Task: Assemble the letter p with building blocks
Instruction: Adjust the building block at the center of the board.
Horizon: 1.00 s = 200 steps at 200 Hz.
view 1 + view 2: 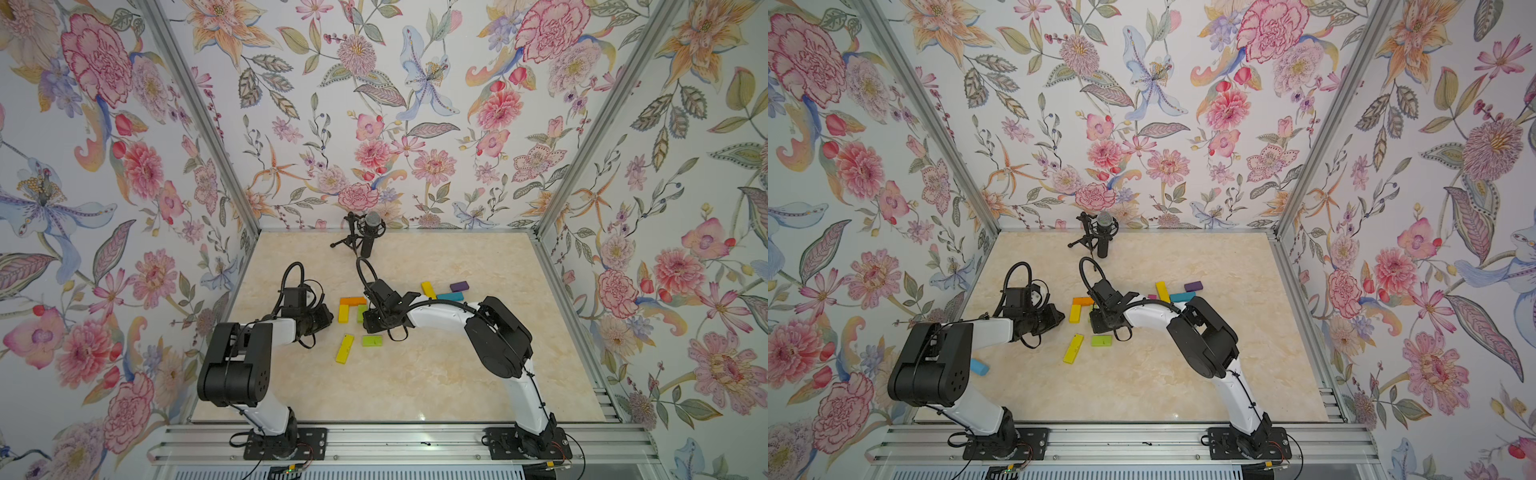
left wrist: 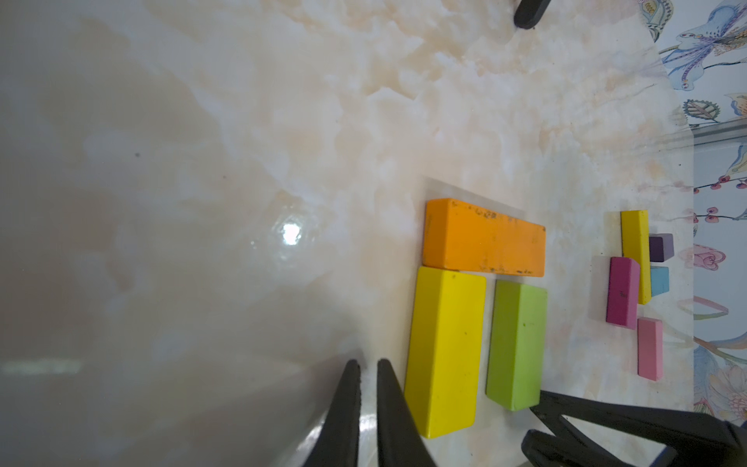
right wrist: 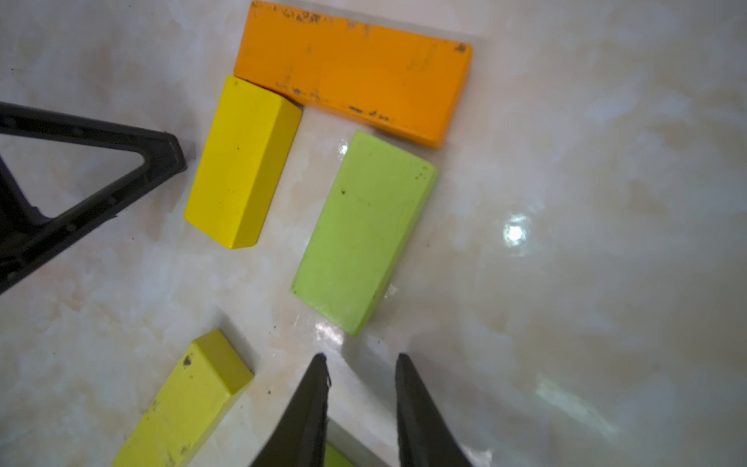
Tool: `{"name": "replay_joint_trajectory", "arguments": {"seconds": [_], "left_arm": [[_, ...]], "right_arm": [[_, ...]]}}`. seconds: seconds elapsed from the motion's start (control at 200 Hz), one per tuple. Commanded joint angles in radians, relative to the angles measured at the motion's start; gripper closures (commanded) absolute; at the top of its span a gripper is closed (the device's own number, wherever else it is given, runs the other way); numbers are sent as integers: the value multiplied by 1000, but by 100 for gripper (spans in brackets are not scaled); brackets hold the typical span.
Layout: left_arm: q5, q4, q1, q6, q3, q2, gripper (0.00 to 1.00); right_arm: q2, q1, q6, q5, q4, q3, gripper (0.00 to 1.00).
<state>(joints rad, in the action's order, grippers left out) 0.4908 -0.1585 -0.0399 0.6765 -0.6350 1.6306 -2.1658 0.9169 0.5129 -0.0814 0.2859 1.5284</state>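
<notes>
The left tool (image 2: 368,364) sat low over the cream marble-patterned counter (image 1: 415,382). Its jaws were drawn narrow, with only a slit between them and nothing in it, just beside the long side of a yellow rectangular block (image 2: 444,351).

That block lay side by side with a lime green rectangular block (image 2: 517,343), a strip of counter between them. A long orange rectangular block (image 2: 485,238) lay across their far ends. It touched the yellow one and sat close against the green one.

The right tool (image 3: 361,358) pointed at the near end of the lime green block. Its jaws were partly spread and empty.

Nearer the arms' bases lay a long yellow block (image 1: 345,349), tilted, and a short lime green block (image 1: 372,340). Farther right were a third yellow block (image 1: 428,289), a purple block (image 1: 459,286) and a teal block (image 1: 451,296), clustered together. A magenta block (image 2: 622,291) and a pink block (image 2: 650,349) lay beside them.
</notes>
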Motion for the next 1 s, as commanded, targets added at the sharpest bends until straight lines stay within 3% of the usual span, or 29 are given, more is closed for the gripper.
{"name": "replay_joint_trajectory", "arguments": {"seconds": [0.0, 0.996], "left_arm": [[-12, 20, -6, -19, 5, 3, 87], [-11, 25, -6, -20, 4, 2, 87]], "right_arm": [[-39, 11, 11, 41, 21, 33, 71], [-62, 0, 10, 70, 43, 39, 69]]}}
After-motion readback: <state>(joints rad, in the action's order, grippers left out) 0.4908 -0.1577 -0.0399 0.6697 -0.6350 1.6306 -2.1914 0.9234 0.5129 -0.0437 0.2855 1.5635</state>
